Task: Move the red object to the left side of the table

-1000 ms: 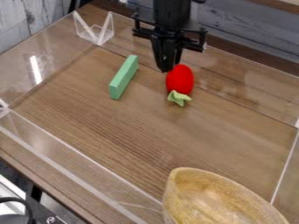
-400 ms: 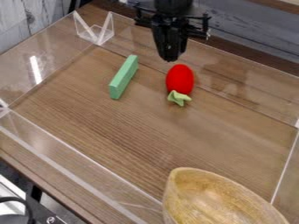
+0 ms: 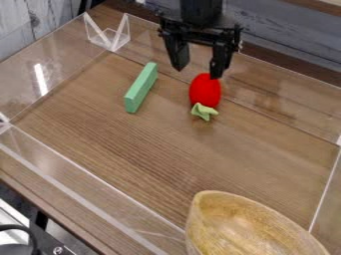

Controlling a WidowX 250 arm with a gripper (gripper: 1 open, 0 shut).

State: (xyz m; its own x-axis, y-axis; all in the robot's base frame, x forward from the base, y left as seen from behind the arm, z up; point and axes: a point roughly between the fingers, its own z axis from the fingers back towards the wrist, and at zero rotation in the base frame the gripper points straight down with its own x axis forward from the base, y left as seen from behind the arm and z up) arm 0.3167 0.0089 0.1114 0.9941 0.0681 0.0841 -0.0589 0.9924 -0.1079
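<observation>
The red object (image 3: 205,92), a small strawberry-shaped toy with a pale green leafy end (image 3: 204,113), lies on the brown wood-grain table (image 3: 173,149) right of centre. My gripper (image 3: 197,68) hangs pointing down just above and behind it, jaws open and spread, with nothing between the fingers (image 3: 217,66). One fingertip is close to the toy's top right; I cannot tell if it touches.
A flat green rectangular block (image 3: 142,87) lies to the left of the toy. An oval wooden bowl (image 3: 250,231) sits at the front right corner. Low clear acrylic walls (image 3: 54,164) border the tabletop.
The gripper was shut and has opened wide. It rose slightly off the toy's top. The toy and green block stay where they were.
</observation>
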